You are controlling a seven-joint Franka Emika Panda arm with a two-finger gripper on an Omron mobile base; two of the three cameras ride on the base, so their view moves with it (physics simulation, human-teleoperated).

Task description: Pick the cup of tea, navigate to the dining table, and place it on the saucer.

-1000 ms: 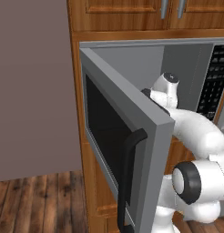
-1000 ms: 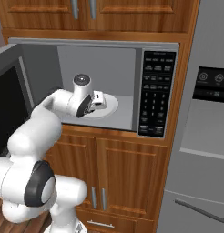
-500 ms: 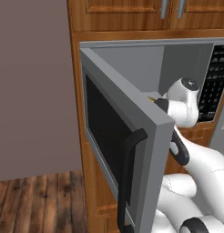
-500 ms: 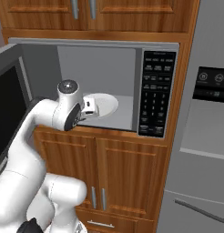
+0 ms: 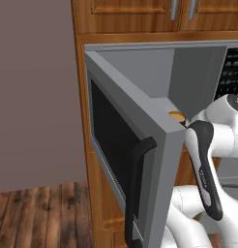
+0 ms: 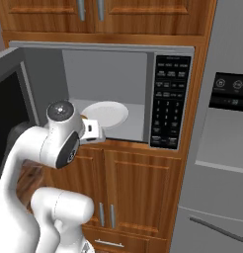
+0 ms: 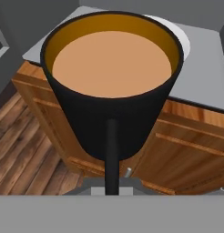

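We see the cup of tea [image 7: 111, 86] pinched by its handle in our gripper [image 7: 111, 184], directly ahead of the fingers, upright, just outside the open microwave [image 6: 106, 74], above the wood cabinets [image 7: 186, 150]

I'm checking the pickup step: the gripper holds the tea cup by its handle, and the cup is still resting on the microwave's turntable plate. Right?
Not quite. The gripper does hold the cup of tea by its handle, but the hand view shows the cup out in front of the microwave, above the wooden cabinets and floor, with the white plate behind it.
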